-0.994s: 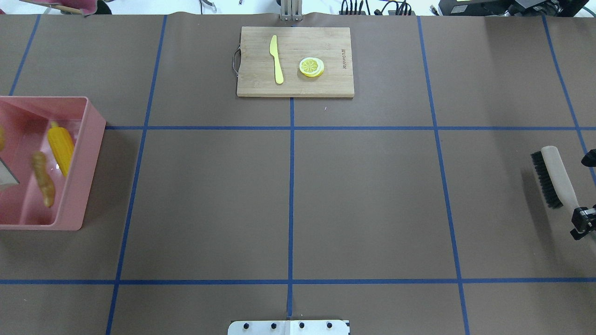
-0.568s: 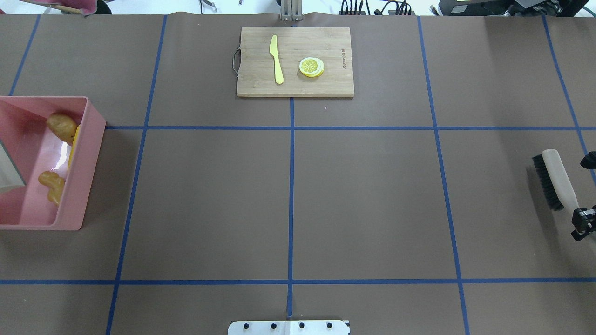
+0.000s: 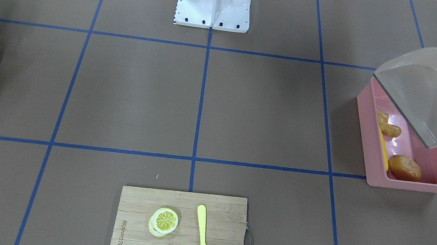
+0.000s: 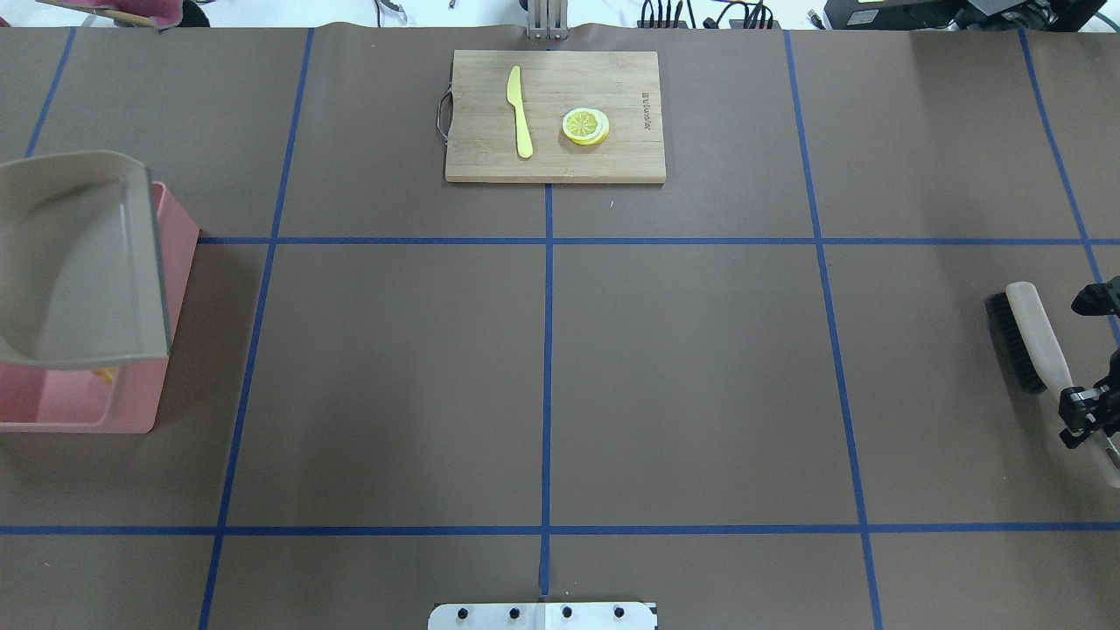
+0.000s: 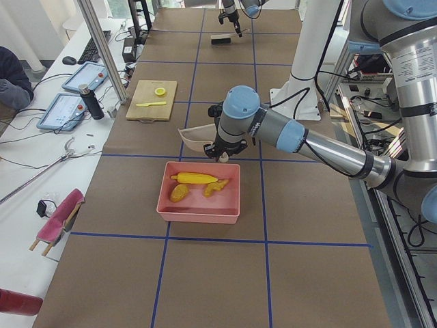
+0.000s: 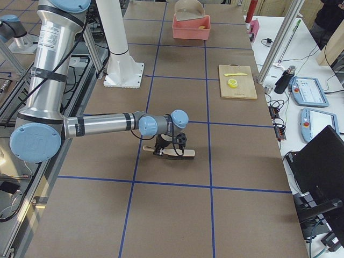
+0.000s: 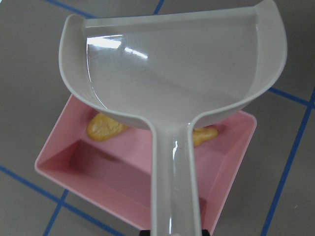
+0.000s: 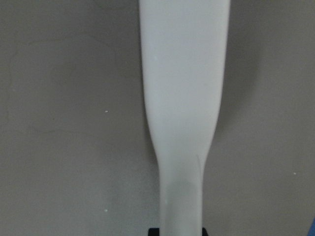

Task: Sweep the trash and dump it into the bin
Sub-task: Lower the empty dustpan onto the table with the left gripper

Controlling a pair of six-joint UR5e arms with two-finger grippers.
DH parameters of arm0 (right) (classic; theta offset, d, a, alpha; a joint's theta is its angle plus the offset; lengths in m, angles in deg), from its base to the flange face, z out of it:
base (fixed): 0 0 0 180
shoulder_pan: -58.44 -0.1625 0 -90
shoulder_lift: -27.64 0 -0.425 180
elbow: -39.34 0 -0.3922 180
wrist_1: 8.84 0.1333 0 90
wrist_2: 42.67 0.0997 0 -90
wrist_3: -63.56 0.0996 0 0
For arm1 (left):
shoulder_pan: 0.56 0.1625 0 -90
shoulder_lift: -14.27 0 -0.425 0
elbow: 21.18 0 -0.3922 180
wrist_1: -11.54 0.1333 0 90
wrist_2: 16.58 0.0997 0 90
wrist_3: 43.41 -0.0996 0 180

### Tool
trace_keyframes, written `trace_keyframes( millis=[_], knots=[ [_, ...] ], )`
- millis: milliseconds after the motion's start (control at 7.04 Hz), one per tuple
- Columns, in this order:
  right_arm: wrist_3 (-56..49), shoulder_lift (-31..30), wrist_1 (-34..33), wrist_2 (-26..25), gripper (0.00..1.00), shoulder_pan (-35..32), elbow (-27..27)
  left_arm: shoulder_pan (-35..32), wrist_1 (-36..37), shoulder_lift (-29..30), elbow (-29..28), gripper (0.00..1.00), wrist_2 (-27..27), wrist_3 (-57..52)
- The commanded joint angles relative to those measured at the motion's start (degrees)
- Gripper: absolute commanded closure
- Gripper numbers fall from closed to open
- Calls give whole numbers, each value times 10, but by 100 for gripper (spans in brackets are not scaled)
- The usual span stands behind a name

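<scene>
The pink bin point(image 3: 406, 184) stands at the table's left end, also in the overhead view point(image 4: 131, 411). In it lie the yellow corn cob point(image 5: 194, 178), the tan ginger root point(image 3: 388, 128) and the brown potato point(image 3: 405, 168). My left gripper point(image 7: 177, 231) is shut on the handle of the beige dustpan point(image 4: 79, 262), which hangs empty above the bin's far half. My right gripper point(image 4: 1085, 411) is shut on the handle of the brush point(image 4: 1024, 337), whose bristles are low over the table at the right end.
A wooden cutting board point(image 4: 612, 79) at the far middle carries a yellow-green knife point(image 4: 519, 109) and a lemon slice point(image 4: 585, 125). The robot's base plate point(image 4: 542, 615) is at the near middle. Blue tape lines cross the brown table.
The trash tumbled and settled in the bin. The dustpan swung in from the left edge and now covers most of the bin from above. The brush dipped slightly toward the table.
</scene>
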Motion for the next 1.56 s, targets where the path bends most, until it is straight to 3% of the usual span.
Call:
trace_keyframes(
  millis=[0, 142, 284, 426, 710, 1136, 1278, 1420],
  knots=[
    [1, 4, 1, 3, 56, 2, 11, 140, -159, 20, -35, 100, 6, 62],
    [1, 4, 1, 5, 37, 2, 11, 224, -249, 54, -80, 100, 76, 103],
    [1, 3, 1, 7, 26, 2, 11, 302, -354, 96, -132, 100, 144, 191],
    [1, 3, 2, 8, 0, 1, 6, 360, -393, 125, -158, 100, 203, 236],
    [3, 10, 3, 7, 0, -5, -9, 398, -389, 207, -218, 100, 223, 281],
    [-1, 73, -6, -14, 0, -147, -35, 421, -369, 258, -264, 100, 242, 316],
    [-1, 69, -5, -42, 0, -178, -27, 422, -368, 263, -272, 95, 241, 320],
    [0, 70, 0, -84, 0, -190, -13, 421, -369, 263, -272, 80, 240, 320]
  ],
)
